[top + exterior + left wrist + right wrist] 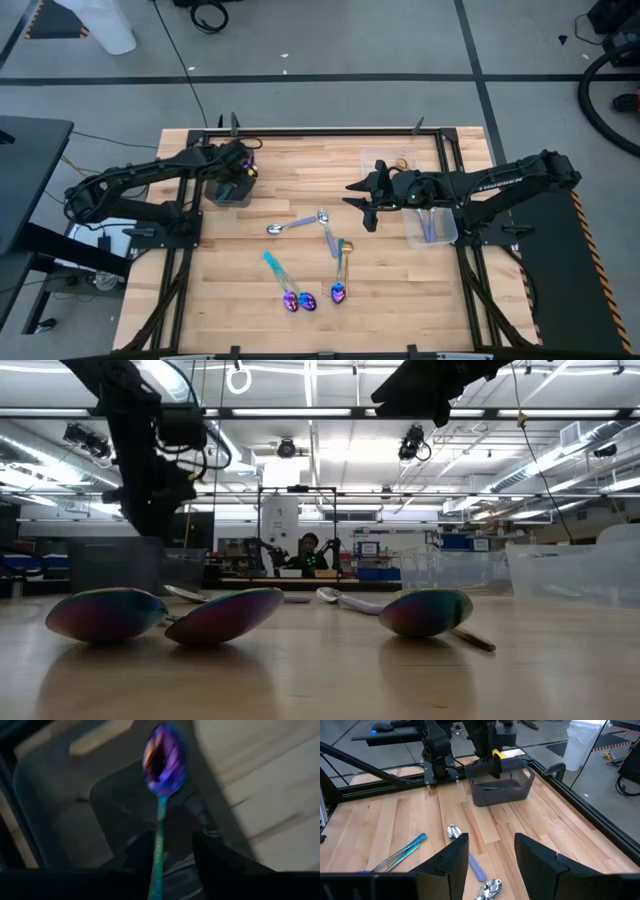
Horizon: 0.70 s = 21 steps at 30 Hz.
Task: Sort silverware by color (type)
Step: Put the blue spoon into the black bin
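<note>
My left gripper (172, 837) hovers open over a dark grey bin (228, 192) at the table's left, its fingers pointing steeply down. An iridescent spoon (164, 757) with a purple bowl and teal handle lies below it in the bin, the handle running up between the fingers. My right gripper (368, 205) hangs open above the table's middle right, holding nothing. Several spoons lie flat on the wood: silver ones (276, 229), and iridescent ones (300, 298) with teal handles. My left gripper has its fingers on either side of the spoon's teal handle (158, 851), coming from above. The gap is wider than the handle, which runs close to one finger (142, 851). I cannot tell whether that finger touches it.
Two clear containers stand at the right, one (432, 226) holding spoons and one (385, 160) near the far edge. A black frame rail (300, 130) borders the table. Bare wood lies between the bin and the loose spoons. Three iridescent bowls (225, 615) show close up in the low view.
</note>
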### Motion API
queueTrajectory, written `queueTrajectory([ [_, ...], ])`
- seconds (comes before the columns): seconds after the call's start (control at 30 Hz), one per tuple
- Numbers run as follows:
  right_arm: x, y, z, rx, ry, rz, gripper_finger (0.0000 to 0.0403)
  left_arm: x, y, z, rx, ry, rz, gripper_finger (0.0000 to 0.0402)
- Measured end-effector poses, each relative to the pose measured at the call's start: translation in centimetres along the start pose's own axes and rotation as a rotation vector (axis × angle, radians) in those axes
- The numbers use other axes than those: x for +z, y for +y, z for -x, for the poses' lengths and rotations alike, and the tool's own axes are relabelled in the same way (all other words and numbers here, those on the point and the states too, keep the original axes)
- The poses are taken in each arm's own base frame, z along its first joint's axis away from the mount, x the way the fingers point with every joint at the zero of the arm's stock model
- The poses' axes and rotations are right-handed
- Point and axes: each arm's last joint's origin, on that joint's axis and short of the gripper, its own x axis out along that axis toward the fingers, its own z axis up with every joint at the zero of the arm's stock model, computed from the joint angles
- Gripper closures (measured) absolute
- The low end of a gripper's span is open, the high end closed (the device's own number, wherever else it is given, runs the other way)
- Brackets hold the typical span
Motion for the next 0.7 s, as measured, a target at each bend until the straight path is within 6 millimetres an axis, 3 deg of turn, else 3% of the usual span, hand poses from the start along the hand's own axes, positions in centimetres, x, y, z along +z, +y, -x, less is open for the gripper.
queueTrajectory([
  [0.2, 0.0, 0.0, 0.0, 0.000, 0.000, 0.000, 0.0234, 0.1, -2.2, 1.8, -0.064, -0.045, -0.087, 0.0257],
  [0.7, 0.1, 0.0, 0.0, 0.001, -0.007, -0.003, 0.0234, -2.0, -6.2, 3.6, -0.150, -0.134, -0.103, 0.0257],
])
